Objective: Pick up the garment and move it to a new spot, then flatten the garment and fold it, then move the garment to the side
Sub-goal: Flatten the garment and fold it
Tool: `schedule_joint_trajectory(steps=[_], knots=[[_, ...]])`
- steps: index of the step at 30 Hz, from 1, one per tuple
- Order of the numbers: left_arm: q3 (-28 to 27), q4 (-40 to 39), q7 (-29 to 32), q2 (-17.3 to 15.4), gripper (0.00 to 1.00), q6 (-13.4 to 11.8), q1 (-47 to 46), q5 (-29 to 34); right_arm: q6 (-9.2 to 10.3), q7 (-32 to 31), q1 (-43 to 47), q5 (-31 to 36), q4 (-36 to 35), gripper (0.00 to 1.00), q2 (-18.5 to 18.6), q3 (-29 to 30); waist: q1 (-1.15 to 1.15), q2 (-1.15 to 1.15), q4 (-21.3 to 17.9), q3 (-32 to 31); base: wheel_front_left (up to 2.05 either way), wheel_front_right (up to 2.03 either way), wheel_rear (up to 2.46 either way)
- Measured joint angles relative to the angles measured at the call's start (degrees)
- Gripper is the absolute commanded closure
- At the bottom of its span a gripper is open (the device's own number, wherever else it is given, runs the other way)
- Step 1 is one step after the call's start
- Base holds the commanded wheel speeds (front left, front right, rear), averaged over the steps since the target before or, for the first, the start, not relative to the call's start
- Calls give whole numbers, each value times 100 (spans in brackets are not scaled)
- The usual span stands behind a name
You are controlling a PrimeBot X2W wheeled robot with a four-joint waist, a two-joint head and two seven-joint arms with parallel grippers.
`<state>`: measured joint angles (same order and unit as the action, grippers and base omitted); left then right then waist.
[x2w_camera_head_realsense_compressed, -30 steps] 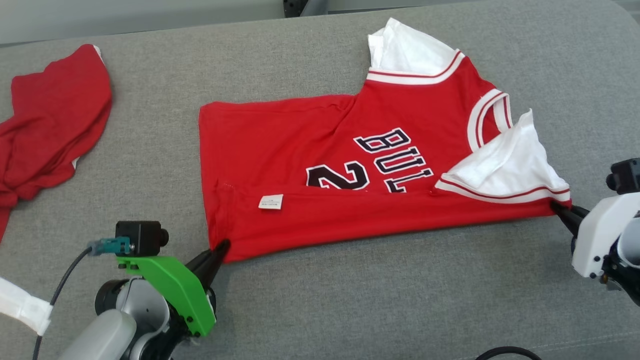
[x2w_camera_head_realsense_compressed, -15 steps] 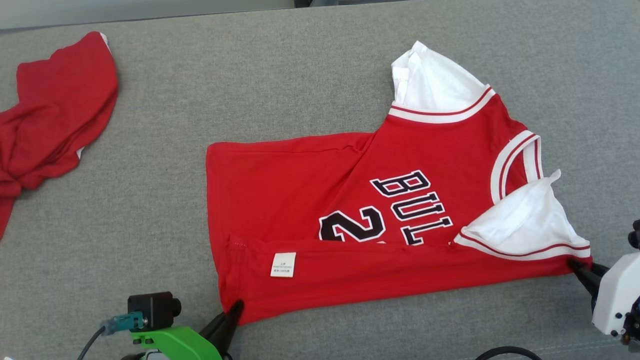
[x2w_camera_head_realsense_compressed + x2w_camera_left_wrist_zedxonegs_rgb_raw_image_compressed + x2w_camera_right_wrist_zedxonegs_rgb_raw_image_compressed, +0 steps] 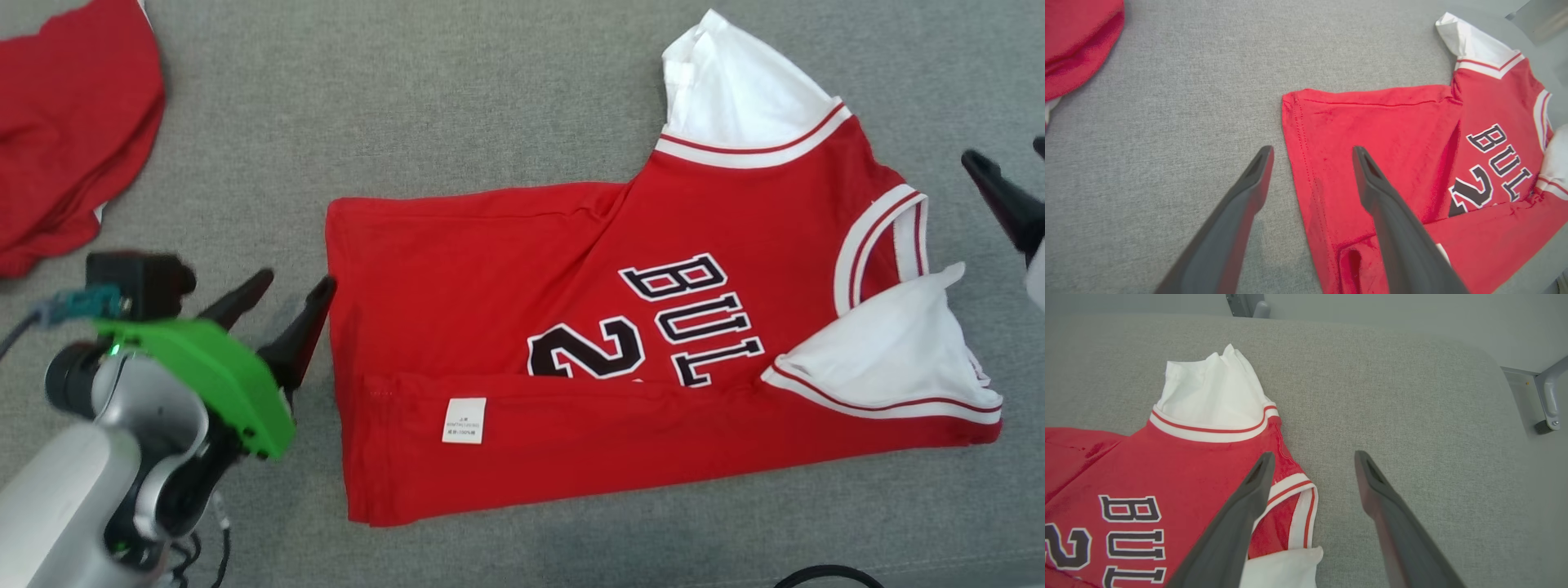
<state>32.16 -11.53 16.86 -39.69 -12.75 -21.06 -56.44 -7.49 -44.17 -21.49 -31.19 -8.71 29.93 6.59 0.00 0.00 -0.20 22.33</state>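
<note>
The garment [image 3: 522,245] is a red jersey with white sleeves and black lettering, lying flat on the grey surface with its near long edge folded over and a white label showing. My left gripper [image 3: 295,282] stands open at the hem's left edge, holding nothing. In the left wrist view the left gripper [image 3: 1312,149] straddles the hem of the garment [image 3: 1392,134], one finger over red cloth and one over grey. My right gripper [image 3: 1004,149] is open just right of the collar. The right wrist view has the right gripper [image 3: 1314,454] at the collar edge of the garment [image 3: 1180,473].
A second red cloth [image 3: 65,122] lies crumpled at the far left, also seen as the red cloth [image 3: 1077,36]. The grey padded surface [image 3: 457,98] runs on all sides; its right edge ends near a metal bracket [image 3: 1549,396]. A dark cable [image 3: 829,576] loops at the near edge.
Both grippers have let go of the folded near edge's corners and opened. The left one has moved up to the hem, the right one up beside the collar. The camera has shifted too.
</note>
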Motion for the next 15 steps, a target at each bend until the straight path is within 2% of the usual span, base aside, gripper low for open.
schedule_joint_trajectory(steps=[4, 7, 12, 15], knots=[[481, 990, 567, 628, 0, 272, -1270, 254, 0, -19, -1241, 483, 769, 0, -160, -477, 1, 0, 137, 338, 0, 0, 0], [691, 1725, 686, 1154, 0, 433, -1929, 331, 0, 185, -2034, 844, 1495, 0, -424, -795, 1, 0, 315, 531, 0, 0, 0], [1055, 2371, 806, 1490, 0, 776, -2331, 526, -3, 538, -2618, 1318, 2741, 0, -731, -1371, 1, 0, 663, 710, 0, 0, 0], [1107, 2482, 859, 1635, 0, 928, -2483, 498, -3, 749, -2981, 1477, 3209, 0, -721, -1466, 1, 0, 852, 796, 0, 0, 0]])
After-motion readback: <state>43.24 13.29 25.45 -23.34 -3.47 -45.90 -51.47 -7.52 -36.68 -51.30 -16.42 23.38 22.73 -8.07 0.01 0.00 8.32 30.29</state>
